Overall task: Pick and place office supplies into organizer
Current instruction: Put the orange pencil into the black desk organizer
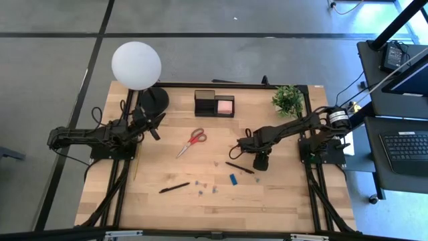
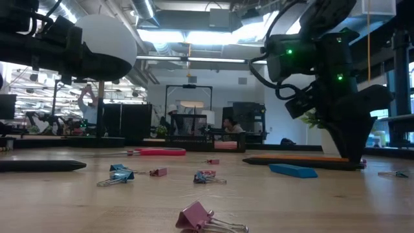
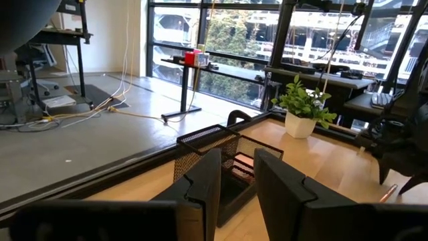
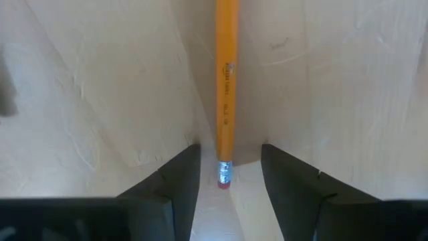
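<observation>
Right pincer [image 4: 227, 177] lowered over pencil [image 4: 226, 87], open, straddling its eraser end for pickup.
Left pincer [image 3: 234, 181] parked open and empty, faced at the organizer [image 3: 224, 161] across the bench [image 1: 267, 201].

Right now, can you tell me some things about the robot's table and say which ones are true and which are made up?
1. The right gripper has its open fingers on either side of the pencil. True.
2. The scissors are inside the organizer. False: they lie on the table, in front of the organizer.
3. A pink pad sits in the organizer. True.
4. The left gripper holds a pen. False: nothing is between its fingers, and it hangs by the lamp.
5. The plant stands at the table's back right corner. True.
6. The blue block is held up in the air. False: it lies on the table.
</observation>
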